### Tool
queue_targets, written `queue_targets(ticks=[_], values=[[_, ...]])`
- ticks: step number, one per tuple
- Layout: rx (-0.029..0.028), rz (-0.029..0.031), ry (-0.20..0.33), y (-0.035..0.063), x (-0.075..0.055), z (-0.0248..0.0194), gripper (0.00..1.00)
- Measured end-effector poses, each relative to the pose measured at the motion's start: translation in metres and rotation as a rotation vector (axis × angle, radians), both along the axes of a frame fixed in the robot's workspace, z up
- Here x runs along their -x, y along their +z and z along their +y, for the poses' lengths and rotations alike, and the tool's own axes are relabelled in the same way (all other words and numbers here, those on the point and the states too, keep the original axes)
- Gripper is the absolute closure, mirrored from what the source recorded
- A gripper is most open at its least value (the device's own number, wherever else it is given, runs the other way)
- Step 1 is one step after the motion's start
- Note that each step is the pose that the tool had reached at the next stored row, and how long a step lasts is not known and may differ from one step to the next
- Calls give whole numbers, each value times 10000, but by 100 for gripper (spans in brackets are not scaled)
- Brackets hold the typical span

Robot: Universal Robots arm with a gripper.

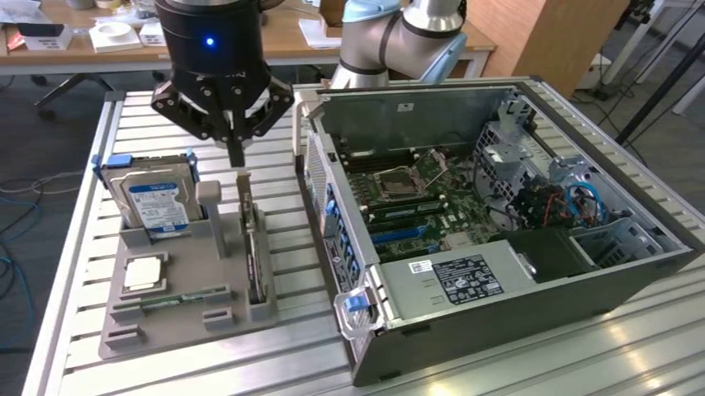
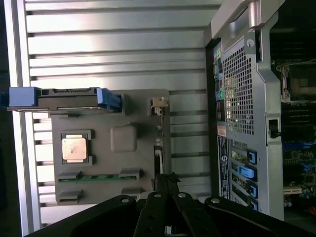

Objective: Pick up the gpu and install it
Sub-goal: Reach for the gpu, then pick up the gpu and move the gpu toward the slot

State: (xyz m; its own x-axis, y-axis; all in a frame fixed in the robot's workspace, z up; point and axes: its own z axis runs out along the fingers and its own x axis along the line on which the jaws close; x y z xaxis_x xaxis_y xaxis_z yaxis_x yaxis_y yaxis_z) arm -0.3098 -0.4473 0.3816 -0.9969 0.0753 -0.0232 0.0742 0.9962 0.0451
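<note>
Jaws pressed together, with nothing seen between them, hang over the grey holder tray [image 1: 193,264] on the slatted metal counter [image 1: 309,355]. In the exterior view their narrow tip sits just above the far top corner of the gpu [image 1: 253,256]; whether it touches the card I cannot tell. The gpu stands on edge in a slot along the tray's side nearest the computer case [image 1: 529,272]. It is seen almost edge-on, dark with a thin pale rim.

In the wrist view the gpu [image 2: 158,148] appears as a thin strip running along the edge of the tray [image 2: 138,163], and the black links of the jaws lie over one end of it.

On the same tray a hard drive [image 1: 160,202] with a blue-white label stands upright in blue rails. A square processor chip [image 1: 144,272] lies flat, and a green memory stick [image 1: 177,299] lies in its groove. The case lies on its side, open, to the exterior view's right of the tray, its motherboard [image 1: 414,198] exposed with blue slots.
</note>
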Motion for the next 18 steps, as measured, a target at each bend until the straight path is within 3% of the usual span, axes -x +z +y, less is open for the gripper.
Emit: queue_targets(ticks=[7,18], values=[[0,0,-1,-3,20,-51,90],[0,0,0,-3,20,-55,90]])
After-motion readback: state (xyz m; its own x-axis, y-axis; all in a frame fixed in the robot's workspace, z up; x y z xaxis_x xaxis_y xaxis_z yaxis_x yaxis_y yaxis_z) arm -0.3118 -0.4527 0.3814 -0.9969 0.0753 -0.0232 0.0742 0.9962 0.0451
